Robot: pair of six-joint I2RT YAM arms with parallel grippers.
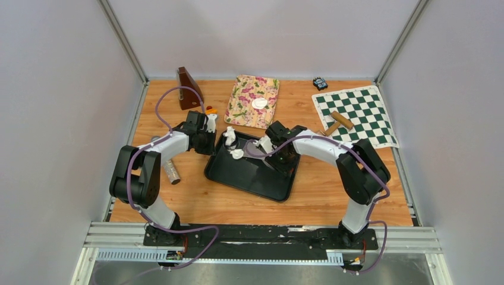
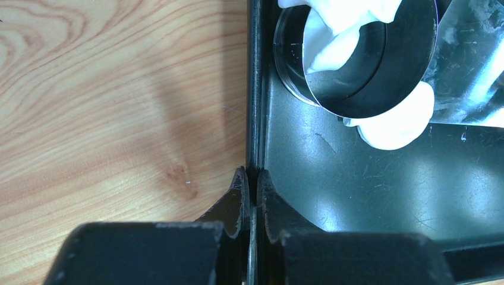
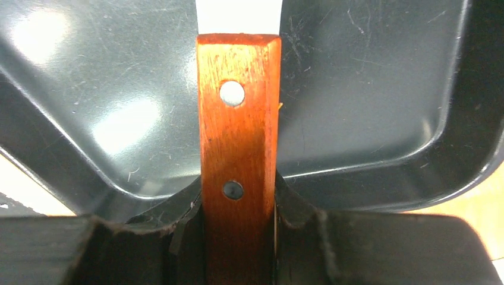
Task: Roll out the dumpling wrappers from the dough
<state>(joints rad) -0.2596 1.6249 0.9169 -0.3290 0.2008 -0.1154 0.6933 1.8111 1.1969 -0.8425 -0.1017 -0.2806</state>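
Tray rim (image 2: pixel 254 119) pinched in left pincer (image 2: pixel 252 190), wooden handle (image 3: pixel 239 136) clamped in right pincer (image 3: pixel 238 199).

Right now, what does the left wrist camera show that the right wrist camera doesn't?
Left wrist only: the left gripper pinching the black tray by its rim, and the ring cutter with white dough inside and beside it. Right wrist only: the right gripper clamped on a riveted wooden handle; the white strip past its end can't be identified. Both: the tray's dark floor and some wooden table.
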